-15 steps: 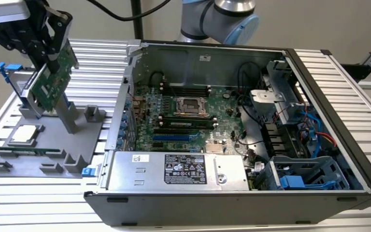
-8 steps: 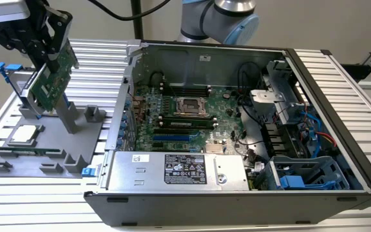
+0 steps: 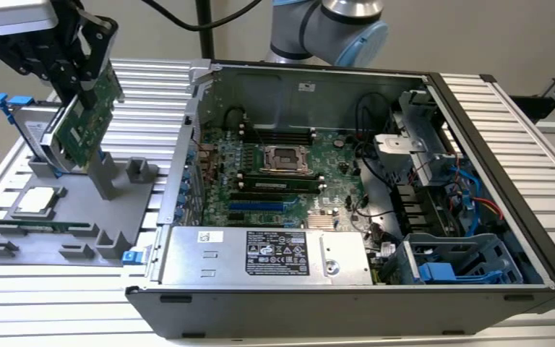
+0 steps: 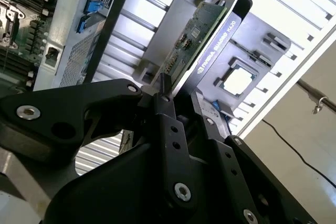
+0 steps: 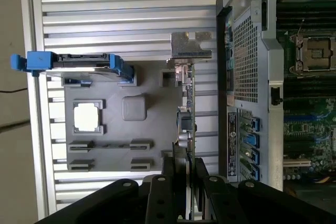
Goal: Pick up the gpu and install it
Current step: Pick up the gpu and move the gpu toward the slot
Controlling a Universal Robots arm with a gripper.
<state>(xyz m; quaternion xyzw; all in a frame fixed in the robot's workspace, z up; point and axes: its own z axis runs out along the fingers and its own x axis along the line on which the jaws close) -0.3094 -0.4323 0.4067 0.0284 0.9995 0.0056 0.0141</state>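
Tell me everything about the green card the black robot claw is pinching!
The gpu is a flat green circuit-board card, black cooler on its other face, silver metal bracket at one end. It stands on edge, slightly tilted, pinched by the black gripper over the grey holder tray, beside the open computer case.

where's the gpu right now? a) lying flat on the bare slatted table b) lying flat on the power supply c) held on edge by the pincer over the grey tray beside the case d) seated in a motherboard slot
c: in the exterior view the pincer is shut on the gpu, which stands on edge over the grey tray, to the exterior view's left of the open case.
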